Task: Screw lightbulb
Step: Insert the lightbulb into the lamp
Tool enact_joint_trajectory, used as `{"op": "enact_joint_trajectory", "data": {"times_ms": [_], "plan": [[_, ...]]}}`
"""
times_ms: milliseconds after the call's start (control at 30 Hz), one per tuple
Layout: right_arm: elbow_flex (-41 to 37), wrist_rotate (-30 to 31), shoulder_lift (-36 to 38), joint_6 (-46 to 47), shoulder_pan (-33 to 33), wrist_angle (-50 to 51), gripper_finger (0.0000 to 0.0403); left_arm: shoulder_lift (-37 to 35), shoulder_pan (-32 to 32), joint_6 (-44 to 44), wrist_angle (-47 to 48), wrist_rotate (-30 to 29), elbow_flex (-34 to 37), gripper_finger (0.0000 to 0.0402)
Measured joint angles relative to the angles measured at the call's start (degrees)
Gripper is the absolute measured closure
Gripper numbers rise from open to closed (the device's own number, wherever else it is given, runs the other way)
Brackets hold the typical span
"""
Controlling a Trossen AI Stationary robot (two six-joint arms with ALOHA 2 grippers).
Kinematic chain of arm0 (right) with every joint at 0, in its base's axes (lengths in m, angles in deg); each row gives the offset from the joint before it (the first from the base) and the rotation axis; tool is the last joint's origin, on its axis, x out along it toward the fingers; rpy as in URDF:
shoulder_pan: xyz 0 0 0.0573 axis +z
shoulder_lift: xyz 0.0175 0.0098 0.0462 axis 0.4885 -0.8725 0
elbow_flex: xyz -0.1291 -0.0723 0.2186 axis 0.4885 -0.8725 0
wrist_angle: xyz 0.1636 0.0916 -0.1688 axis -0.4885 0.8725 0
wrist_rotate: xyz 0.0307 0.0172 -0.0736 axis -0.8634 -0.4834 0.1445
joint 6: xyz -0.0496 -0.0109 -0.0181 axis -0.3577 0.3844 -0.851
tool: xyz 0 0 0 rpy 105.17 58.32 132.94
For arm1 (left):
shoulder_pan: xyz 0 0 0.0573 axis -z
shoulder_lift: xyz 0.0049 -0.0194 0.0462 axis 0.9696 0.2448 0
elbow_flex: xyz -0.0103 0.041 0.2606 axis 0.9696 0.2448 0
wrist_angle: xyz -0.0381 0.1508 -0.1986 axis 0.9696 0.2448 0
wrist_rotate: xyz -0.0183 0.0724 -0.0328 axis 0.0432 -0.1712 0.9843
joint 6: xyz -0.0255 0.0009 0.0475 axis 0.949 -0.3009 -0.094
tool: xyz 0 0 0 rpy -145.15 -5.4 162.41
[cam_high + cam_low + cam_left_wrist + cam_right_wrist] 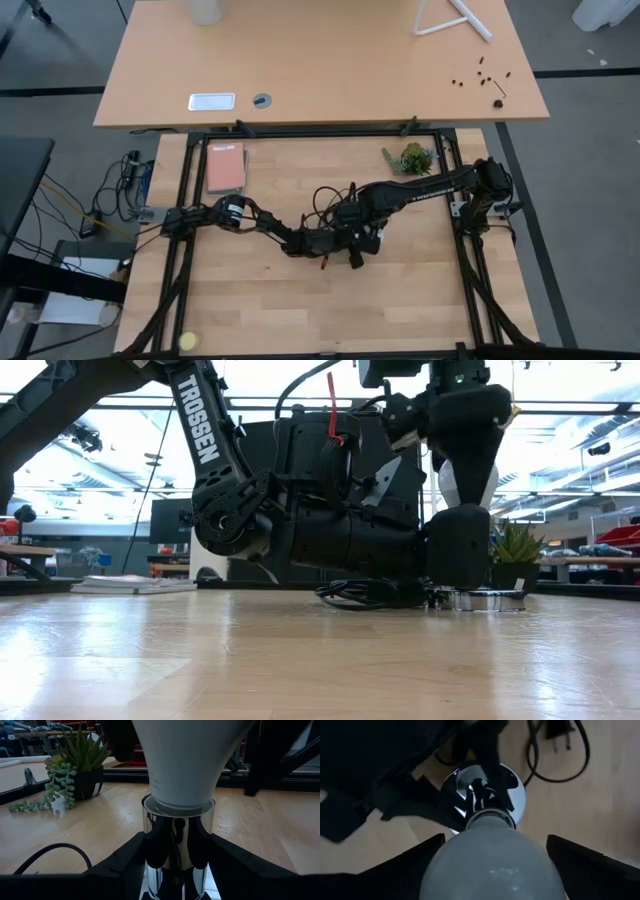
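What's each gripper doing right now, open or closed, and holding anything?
Left gripper: closed on the socket, around its chrome stem.
Right gripper: closed on the lightbulb, held base-down over the socket.

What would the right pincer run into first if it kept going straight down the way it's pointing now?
Probably the silvery socket: the right pincer points down along the lightbulb, whose base sits at the socket's mouth. Then the table.

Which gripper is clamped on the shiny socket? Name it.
The left gripper: its fingers close on the chrome socket from both sides. The right gripper instead holds the lightbulb from above, its base at the socket's mouth.
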Motion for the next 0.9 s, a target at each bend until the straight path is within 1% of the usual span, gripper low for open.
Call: {"op": "enact_joint_trajectory", "data": {"times_ms": [67, 333, 533, 633, 733, 833, 900], "plan": [[0.0, 0.0, 0.0, -5.2, 0.0, 0.0, 0.0045, 0.0, 0.0, 0.0, 0.0, 0.0, 0.0, 0.0202], [0.0, 3.1, 0.0, -34.7, 1.7, 0.3, 0.006, 0.0, 0.0, 0.0, 0.0, 0.0, 0.0, 0.0202], [0.1, 3.3, 0.1, -47.8, 2.4, 0.1, 0.0075, 0.0, 0.0, 0.0, 0.2, 0.0, 0.0, 0.0202], [0.1, 3.2, 0.2, -48.8, 2.7, -0.3, 0.009, 0.0, 0.0, 0.0, 0.1, 0.1, 0.0, 0.0202], [0.1, 3.2, 0.2, -48.4, 2.7, -0.2, 0.0113, 0.0, 0.0, 0.0, 0.1, 0.1, 0.0, 0.0202], [0.1, 3.2, 0.2, -45.9, 2.8, -0.2, 0.0141, 0.0, 0.0, 0.0, 0.1, 0.2, 0.0, 0.0202], [0.1, 3.2, 0.2, -42.9, 2.8, -0.2, 0.0147, 0.0, 0.0, 0.0, 0.1, 0.2, 0.0, 0.0202]]}}
